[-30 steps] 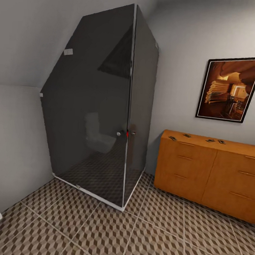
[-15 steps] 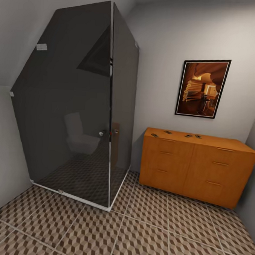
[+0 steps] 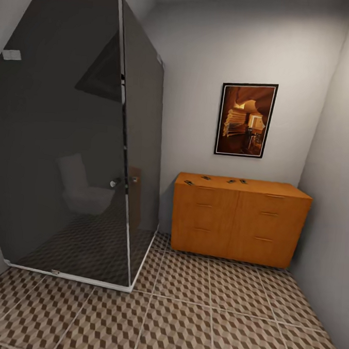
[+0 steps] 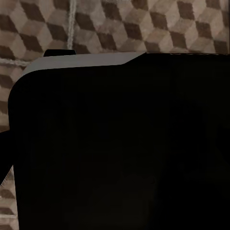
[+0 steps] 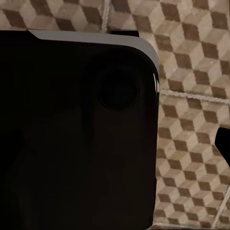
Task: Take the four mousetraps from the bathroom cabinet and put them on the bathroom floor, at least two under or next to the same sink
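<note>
Right of centre, the orange-brown cabinet [image 3: 239, 220] stands against the back wall, four small dark mousetraps [image 3: 188, 182] on its top. A dark glass shower enclosure [image 3: 73, 147] fills the left; a framed picture [image 3: 246, 120] hangs above the cabinet.

Grey walls [image 3: 213, 48]; dark glass shower stall [image 3: 67, 152]; framed picture [image 3: 245, 120] on wall.

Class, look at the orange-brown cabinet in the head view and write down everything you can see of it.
The cabinet is a wide, low chest that looks like orange-brown wood, with a flat top and drawer fronts bearing slim bar handles, all shut. It stands upright on the bathroom floor against the back wall, under a framed picture, between the dark glass shower stall and the side wall. Four small dark mousetraps lie on its top, toward the shower side.
</note>
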Tool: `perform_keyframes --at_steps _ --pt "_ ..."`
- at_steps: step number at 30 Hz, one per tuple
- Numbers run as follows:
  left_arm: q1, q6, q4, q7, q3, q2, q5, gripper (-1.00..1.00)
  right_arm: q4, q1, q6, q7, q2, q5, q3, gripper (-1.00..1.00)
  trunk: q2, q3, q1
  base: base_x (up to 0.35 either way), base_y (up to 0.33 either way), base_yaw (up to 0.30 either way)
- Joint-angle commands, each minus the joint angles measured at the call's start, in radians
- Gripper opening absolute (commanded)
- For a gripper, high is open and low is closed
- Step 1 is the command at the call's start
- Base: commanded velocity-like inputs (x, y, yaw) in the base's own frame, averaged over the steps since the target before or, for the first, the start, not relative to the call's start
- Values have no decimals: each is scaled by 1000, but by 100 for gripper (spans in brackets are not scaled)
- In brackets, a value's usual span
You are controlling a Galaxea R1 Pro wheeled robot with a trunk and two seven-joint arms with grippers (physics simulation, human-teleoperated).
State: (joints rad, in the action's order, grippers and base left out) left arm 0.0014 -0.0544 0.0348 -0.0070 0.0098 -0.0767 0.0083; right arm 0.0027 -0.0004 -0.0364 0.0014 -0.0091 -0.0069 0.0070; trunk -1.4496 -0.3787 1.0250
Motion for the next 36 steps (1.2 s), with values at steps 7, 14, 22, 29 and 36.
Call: perform_keyframes --at_steps 7,14,22,29,36 --pt "0 -1 0 -1 1 0 1 100 0 0 -4 0 2 2 1 100 0 -1 0 0 0 -199" --pt "0 0 0 -2 2 1 2 100 0 0 -4 -3 4 6 1 100 0 -1 0 72 0 -27" --pt "0 3 0 -2 4 1 2 100 0 0 -4 -6 4 9 1 100 0 -1 0 257 0 -5" --pt "0 4 0 -2 4 1 2 100 0 0 -4 -8 5 10 1 100 0 -1 0 307 0 -1" --pt "0 4 0 -2 4 2 2 100 0 0 -4 -9 5 10 1 100 0 -1 0 318 0 0"
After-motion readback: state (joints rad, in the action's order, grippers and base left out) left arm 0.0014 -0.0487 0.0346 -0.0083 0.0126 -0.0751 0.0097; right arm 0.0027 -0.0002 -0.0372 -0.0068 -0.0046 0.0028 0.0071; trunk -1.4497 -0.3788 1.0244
